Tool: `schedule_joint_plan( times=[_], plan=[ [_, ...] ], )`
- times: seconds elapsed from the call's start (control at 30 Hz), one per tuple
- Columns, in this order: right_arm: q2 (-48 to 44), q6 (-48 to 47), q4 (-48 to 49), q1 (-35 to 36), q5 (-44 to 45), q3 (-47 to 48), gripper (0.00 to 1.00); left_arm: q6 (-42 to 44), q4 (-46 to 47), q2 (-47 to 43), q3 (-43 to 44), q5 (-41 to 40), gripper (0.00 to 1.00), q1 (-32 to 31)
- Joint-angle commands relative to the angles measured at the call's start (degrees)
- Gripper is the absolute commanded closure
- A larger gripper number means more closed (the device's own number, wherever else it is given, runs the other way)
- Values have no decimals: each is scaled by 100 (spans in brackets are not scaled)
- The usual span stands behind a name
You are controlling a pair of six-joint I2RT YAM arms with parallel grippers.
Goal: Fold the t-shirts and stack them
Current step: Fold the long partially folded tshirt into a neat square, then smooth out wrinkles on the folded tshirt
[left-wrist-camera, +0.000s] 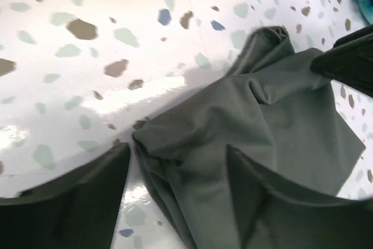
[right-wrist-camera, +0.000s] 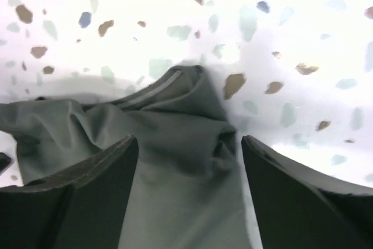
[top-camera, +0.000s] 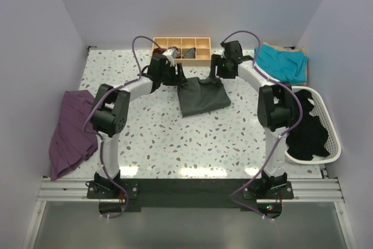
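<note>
The charcoal grey t-shirt [top-camera: 202,97] lies crumpled at the table's far middle. It fills only part of the left wrist view [left-wrist-camera: 274,126] and the right wrist view [right-wrist-camera: 169,138]. My left gripper [top-camera: 178,76] hangs open over the shirt's far left corner, its fingers [left-wrist-camera: 76,202] straddling the cloth edge. My right gripper [top-camera: 217,73] hangs open over the far right corner, its fingers [right-wrist-camera: 291,196] either side of a bunched fold near the collar. The teal t-shirt [top-camera: 281,62] lies folded at the far right.
A wooden compartment tray [top-camera: 182,49] stands at the far edge behind the grippers. A purple cloth [top-camera: 71,132] drapes over the left table edge. A white basket [top-camera: 326,126] with black cloth [top-camera: 306,135] stands at the right.
</note>
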Motion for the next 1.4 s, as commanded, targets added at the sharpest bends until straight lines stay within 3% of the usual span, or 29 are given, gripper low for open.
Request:
schedule_joint_plan(
  times=[0.0, 0.1, 0.2, 0.43, 0.63, 0.83, 1.03, 1.37],
  plan=[
    [-810, -497, 481, -151, 339, -116, 21, 127, 541, -585, -39, -442, 10, 137],
    [-1262, -611, 722, -344, 216, -611, 15, 118, 578, -1070, -427, -804, 2, 154],
    [-1316, -629, 283, -388, -222, -488, 15, 101, 569, -1308, -507, -498, 0, 146],
    [-1114, -181, 318, -230, -1523, -796, 16, -461, 1315, -1020, -402, 2223, 0, 23],
    [-710, -23, 343, -133, -2068, -796, 19, -1191, 2063, -211, -296, 2984, 0, 14],
    [-174, -14, 317, -133, -2210, -524, 19, -1367, 2336, 202, -305, 2932, 0, 23],
    [230, -154, 572, -125, -1929, -226, 19, -1016, 2248, 484, -147, 2467, 0, 49],
    [1127, -488, 220, -142, -1357, 953, 18, 134, 948, 669, 47, 850, 0, 102]
  ],
)
